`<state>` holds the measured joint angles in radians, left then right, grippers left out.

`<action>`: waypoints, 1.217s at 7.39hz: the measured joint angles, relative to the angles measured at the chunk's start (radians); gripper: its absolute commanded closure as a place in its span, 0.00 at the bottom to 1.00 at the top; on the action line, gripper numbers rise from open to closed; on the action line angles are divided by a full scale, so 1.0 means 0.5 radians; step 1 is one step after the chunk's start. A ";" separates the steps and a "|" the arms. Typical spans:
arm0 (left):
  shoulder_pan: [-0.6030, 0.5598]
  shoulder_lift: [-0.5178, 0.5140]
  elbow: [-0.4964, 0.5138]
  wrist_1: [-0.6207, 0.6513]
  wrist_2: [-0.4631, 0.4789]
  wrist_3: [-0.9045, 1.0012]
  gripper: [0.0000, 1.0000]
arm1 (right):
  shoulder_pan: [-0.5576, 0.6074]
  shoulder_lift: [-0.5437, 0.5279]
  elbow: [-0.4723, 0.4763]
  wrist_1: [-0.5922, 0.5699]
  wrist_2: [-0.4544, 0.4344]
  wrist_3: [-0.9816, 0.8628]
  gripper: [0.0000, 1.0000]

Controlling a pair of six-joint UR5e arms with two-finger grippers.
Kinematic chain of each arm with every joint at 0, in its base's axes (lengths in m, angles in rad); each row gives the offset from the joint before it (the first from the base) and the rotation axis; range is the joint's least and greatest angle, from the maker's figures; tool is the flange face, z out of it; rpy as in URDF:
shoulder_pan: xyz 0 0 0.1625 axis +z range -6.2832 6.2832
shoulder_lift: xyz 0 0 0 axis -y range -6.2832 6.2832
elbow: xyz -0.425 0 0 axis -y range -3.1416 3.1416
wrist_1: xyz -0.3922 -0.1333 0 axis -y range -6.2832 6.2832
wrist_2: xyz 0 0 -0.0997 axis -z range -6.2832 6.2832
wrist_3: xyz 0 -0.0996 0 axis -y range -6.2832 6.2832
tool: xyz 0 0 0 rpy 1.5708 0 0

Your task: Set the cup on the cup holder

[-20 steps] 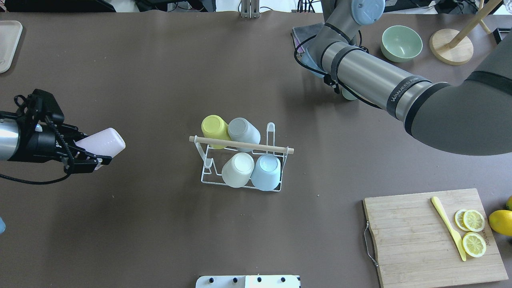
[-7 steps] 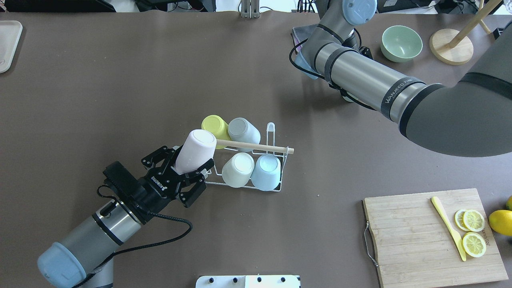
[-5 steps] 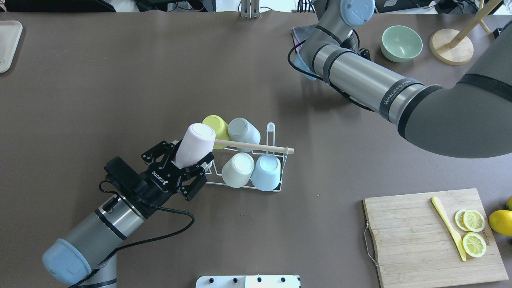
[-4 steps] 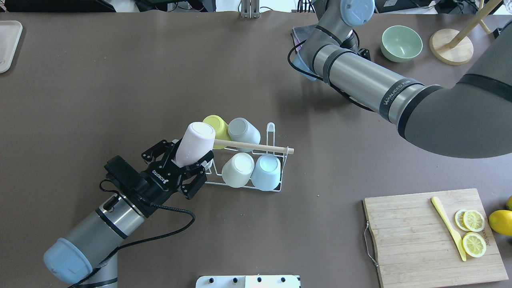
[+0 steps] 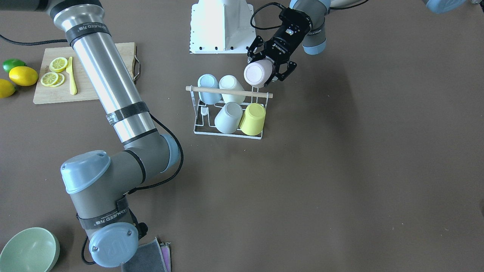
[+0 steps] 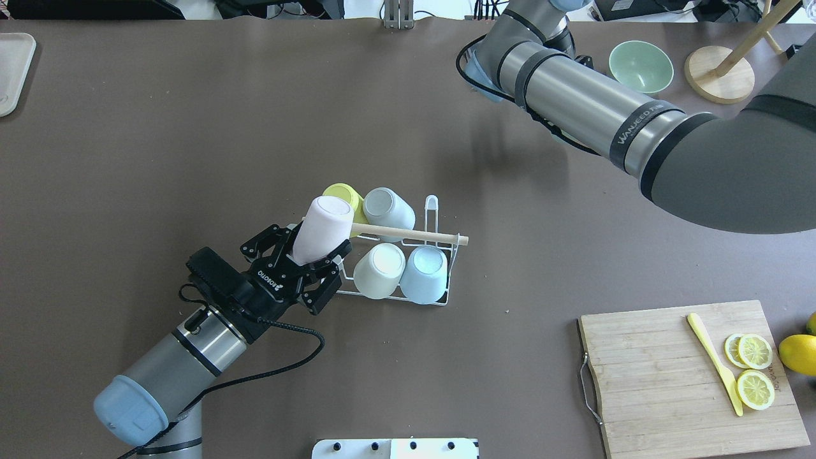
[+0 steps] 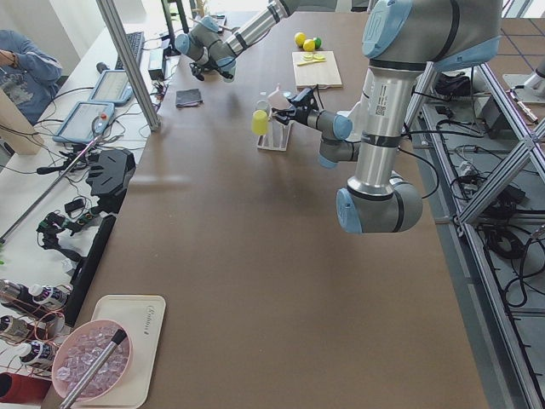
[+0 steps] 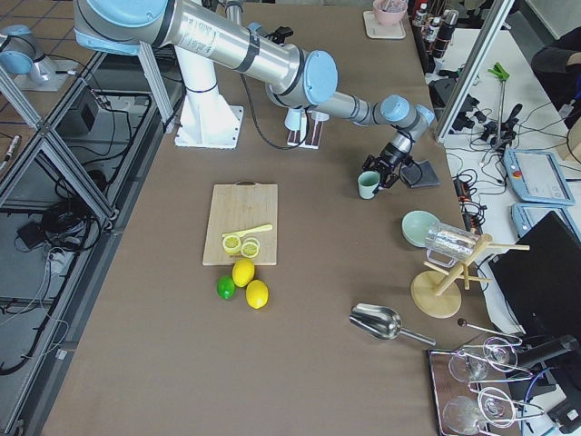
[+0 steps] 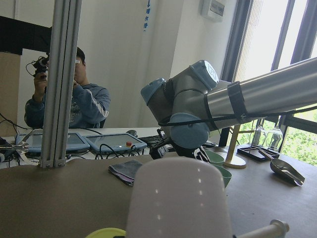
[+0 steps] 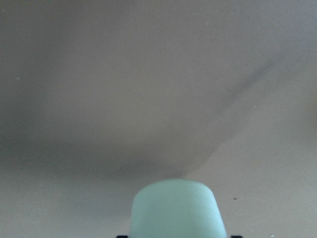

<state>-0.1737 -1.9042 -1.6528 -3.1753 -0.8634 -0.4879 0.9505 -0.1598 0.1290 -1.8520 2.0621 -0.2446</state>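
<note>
The cup holder [image 6: 440, 294], a white wire rack with a wooden rod [image 6: 408, 234] across its top, stands mid-table. It also shows in the front view [image 5: 227, 133]. It carries a yellow, a grey, a cream and a light blue cup, all upside down. My left gripper [image 6: 311, 262] is shut on a pink cup [image 6: 325, 224] and holds it tilted, bottom up, over the rack's left end. The front view shows this cup [image 5: 258, 73] and gripper [image 5: 270, 63] too. My right gripper [image 8: 379, 169] is far off and shut on a mint green cup [image 10: 178, 208].
A cutting board [image 6: 663, 395] with lemon slices and a yellow knife lies front right, with a lemon [image 6: 798, 354] beside it. A green bowl [image 6: 640, 67] and a wooden stand [image 6: 719, 75] are at the back right. A tray [image 6: 13, 70] sits back left.
My left arm swung the pink cup from the table's left side to the rack's left end, then edged it further over the rack. My right arm drew back a little.
</note>
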 measured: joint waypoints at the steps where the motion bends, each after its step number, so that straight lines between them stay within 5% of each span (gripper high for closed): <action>1: -0.001 -0.001 0.011 0.000 0.000 -0.004 0.77 | 0.038 0.001 0.071 -0.054 0.031 -0.036 1.00; 5: 0.000 -0.007 0.053 0.000 -0.006 -0.007 0.78 | 0.156 -0.204 0.915 -0.253 0.149 -0.102 1.00; 6: 0.003 -0.009 0.065 0.000 -0.008 -0.008 0.60 | 0.209 -0.271 1.125 -0.270 0.224 -0.102 1.00; 7: 0.006 -0.010 0.072 0.000 -0.010 -0.009 0.02 | 0.259 -0.336 1.318 -0.274 0.318 -0.099 1.00; 9: 0.010 -0.011 0.077 0.000 -0.012 -0.009 0.01 | 0.355 -0.491 1.687 -0.259 0.559 -0.080 1.00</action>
<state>-0.1687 -1.9096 -1.6144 -3.1754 -0.8695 -0.4924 1.1280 -0.4052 0.9723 -1.9817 2.3414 -0.2847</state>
